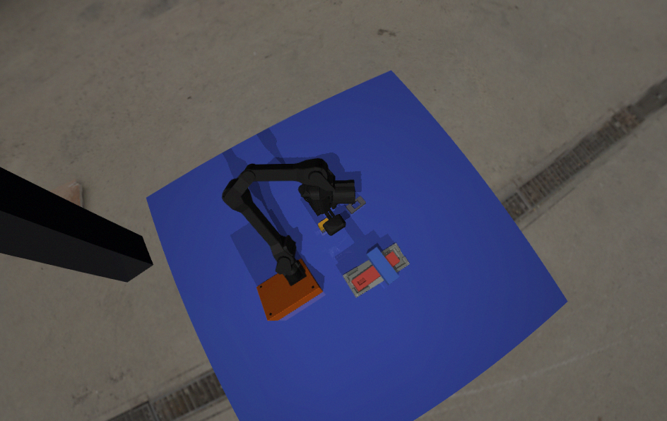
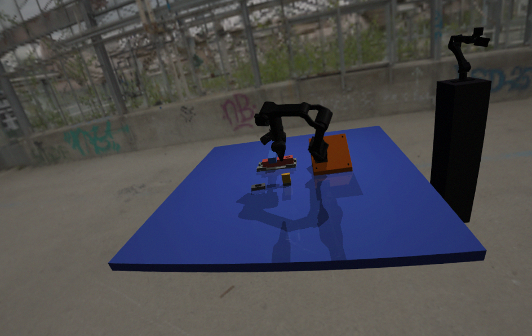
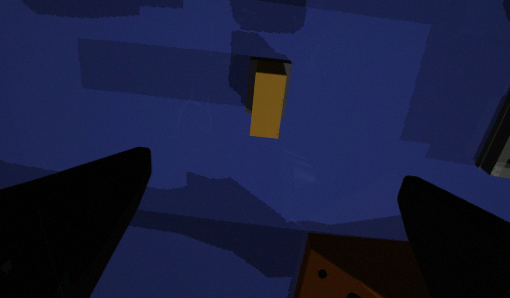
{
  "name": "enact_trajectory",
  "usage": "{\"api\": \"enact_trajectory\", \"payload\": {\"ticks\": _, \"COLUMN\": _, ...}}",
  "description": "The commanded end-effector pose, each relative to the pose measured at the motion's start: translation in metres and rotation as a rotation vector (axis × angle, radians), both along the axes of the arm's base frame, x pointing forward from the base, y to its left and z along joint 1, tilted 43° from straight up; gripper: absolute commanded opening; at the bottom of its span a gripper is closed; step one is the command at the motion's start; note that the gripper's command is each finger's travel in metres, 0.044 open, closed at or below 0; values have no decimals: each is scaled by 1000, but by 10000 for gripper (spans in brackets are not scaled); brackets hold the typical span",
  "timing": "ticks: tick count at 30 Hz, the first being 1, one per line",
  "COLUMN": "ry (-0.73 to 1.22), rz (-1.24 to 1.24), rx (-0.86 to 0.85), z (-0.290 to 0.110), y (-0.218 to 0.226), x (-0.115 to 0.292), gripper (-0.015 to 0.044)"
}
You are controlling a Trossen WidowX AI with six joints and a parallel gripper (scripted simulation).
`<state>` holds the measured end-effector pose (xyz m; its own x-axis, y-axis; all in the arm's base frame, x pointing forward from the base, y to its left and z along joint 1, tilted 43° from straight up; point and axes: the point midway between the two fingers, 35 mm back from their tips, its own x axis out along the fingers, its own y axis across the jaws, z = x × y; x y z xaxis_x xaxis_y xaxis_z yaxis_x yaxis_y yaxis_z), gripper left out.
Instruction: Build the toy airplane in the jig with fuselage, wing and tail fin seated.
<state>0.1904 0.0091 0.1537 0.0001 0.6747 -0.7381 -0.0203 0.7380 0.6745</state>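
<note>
The red fuselage [image 1: 363, 280] [image 2: 288, 159] lies in the grey jig [image 1: 347, 275] [image 2: 274, 168]. The blue wing [image 1: 382, 265] [image 2: 272, 159] sits across it. The yellow tail fin [image 1: 320, 223] [image 2: 286, 178] [image 3: 267, 102] stands alone on the blue mat [image 1: 430, 183] [image 2: 218, 225], apart from the jig. My gripper [image 1: 332, 225] [image 2: 279, 150] [image 3: 277, 174] is open and empty. It hangs above the mat close over the fin, which shows just ahead of the two black fingers in the wrist view. In the top view the wrist half hides the fin.
A small grey stand [image 1: 353, 210] [image 2: 257, 187] lies on the mat beyond the fin. The arm's orange base [image 1: 286, 298] [image 2: 335, 154] [image 3: 351, 270] is near the jig. A tall black column [image 1: 54, 229] [image 2: 460, 146] stands off the mat. A grey edge [image 3: 506, 150] shows at the wrist view's right.
</note>
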Motion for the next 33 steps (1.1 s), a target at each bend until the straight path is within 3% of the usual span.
{"api": "enact_trajectory", "payload": {"ticks": 1, "ry": -2, "rz": -2, "rx": 3, "z": -10, "y": 14, "x": -2, "gripper": 440}}
{"api": "enact_trajectory", "payload": {"ticks": 5, "ry": -3, "rz": -1, "rx": 7, "z": -38, "y": 40, "x": -3, "gripper": 440}}
{"api": "enact_trajectory", "payload": {"ticks": 33, "ry": -5, "rz": -2, "rx": 5, "z": -71, "y": 71, "x": -2, "gripper": 440}}
